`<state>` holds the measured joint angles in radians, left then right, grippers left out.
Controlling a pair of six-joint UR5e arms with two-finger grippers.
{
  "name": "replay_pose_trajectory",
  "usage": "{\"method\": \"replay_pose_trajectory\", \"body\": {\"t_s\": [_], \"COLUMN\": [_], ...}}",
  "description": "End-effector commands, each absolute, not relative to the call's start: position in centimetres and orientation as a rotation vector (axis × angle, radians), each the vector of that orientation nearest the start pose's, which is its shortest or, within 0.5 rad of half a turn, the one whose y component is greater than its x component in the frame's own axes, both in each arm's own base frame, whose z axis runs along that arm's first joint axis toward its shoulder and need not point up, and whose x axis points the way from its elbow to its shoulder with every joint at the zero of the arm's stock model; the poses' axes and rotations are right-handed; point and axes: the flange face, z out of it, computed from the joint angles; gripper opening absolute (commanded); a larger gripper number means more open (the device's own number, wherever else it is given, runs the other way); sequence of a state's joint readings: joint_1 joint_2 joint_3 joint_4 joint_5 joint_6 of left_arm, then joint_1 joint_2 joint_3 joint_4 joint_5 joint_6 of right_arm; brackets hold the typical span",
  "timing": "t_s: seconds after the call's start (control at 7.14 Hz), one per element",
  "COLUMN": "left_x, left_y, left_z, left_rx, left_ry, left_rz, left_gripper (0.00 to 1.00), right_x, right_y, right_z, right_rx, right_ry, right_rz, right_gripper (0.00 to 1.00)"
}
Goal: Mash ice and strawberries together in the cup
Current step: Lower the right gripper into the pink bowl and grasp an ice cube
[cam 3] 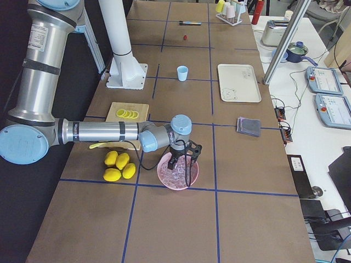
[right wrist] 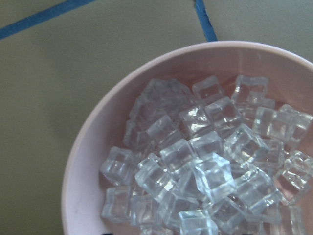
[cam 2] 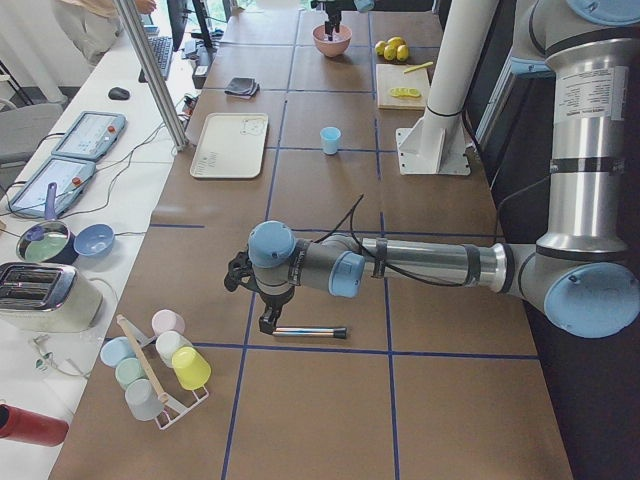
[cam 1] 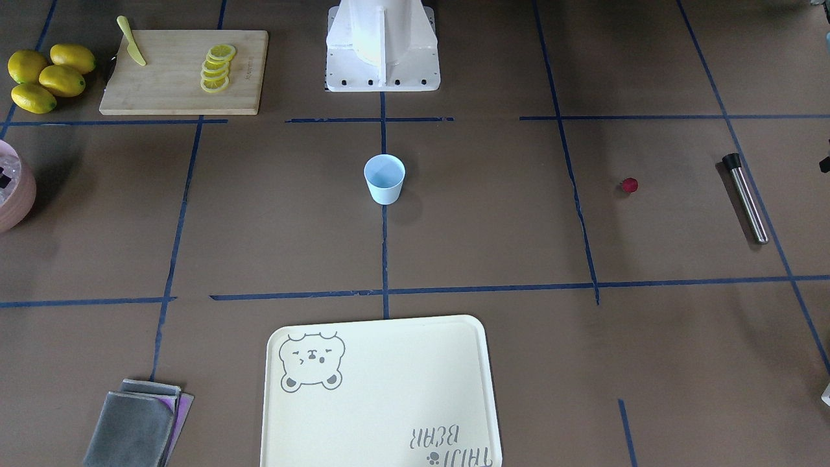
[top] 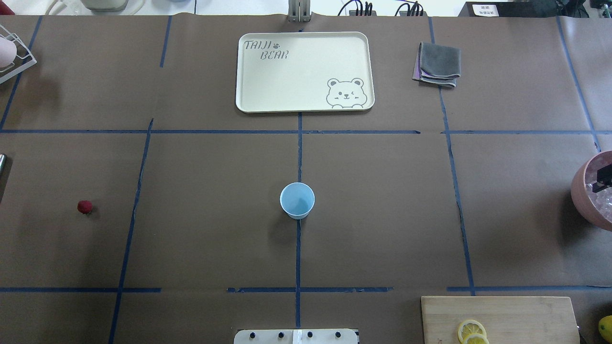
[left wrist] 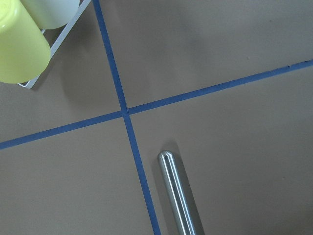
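Note:
The pale-blue cup (cam 1: 384, 179) stands upright and empty at the table's middle; it also shows in the overhead view (top: 297, 200). The dark-red strawberry (cam 1: 629, 185) lies alone on the robot's left side (top: 85, 207). The ice (right wrist: 205, 166) fills the pink bowl (top: 584, 193) at the far right. My right gripper (cam 3: 181, 160) hangs just over the ice with its fingers spread and nothing in them. My left gripper (cam 2: 262, 305) hovers over the bare end of a steel muddler (cam 1: 746, 198); I cannot tell whether it is open or shut.
A cream bear tray (top: 267, 86) and folded grey cloths (top: 437, 64) lie on the far side. A cutting board (cam 1: 175, 84) holds lemon slices and a yellow knife, with whole lemons (cam 1: 45, 78) beside it. A rack of cups (cam 2: 160, 365) stands past the muddler.

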<state>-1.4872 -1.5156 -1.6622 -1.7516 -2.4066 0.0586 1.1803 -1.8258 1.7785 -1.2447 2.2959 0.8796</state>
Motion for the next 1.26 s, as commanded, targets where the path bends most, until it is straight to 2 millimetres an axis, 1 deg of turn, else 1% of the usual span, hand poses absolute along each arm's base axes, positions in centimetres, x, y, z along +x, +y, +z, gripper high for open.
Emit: {"method": "replay_pose_trajectory", "body": {"t_s": [0.0, 0.14, 0.42, 0.84, 1.12], "left_x": [-1.9, -1.9, -1.9, -1.9, -1.9], "left_y": [-48.4, -48.4, -48.4, -48.4, -48.4], "left_z": [61.6, 61.6, 61.6, 61.5, 61.5], "left_rx": [0.194, 0.195, 0.195, 0.198, 0.198], "left_ry": [0.837, 0.837, 0.837, 0.837, 0.837], "left_rz": [0.225, 0.226, 0.226, 0.228, 0.228], "left_gripper": [1.00, 1.00, 1.00, 1.00, 1.00], "right_x": [-8.9, -9.9, -10.6, -10.3, -10.2], "right_y": [-38.7, -38.5, -38.6, -38.9, -39.0], "right_z": [64.3, 64.4, 64.5, 64.9, 64.9], "right_rx": [-0.251, -0.276, -0.276, -0.237, -0.227], "right_ry": [-0.732, -0.719, -0.705, -0.662, -0.653], "right_rz": [0.411, 0.435, 0.431, 0.441, 0.444], "right_gripper": [0.87, 0.84, 0.82, 0.80, 0.74]}}
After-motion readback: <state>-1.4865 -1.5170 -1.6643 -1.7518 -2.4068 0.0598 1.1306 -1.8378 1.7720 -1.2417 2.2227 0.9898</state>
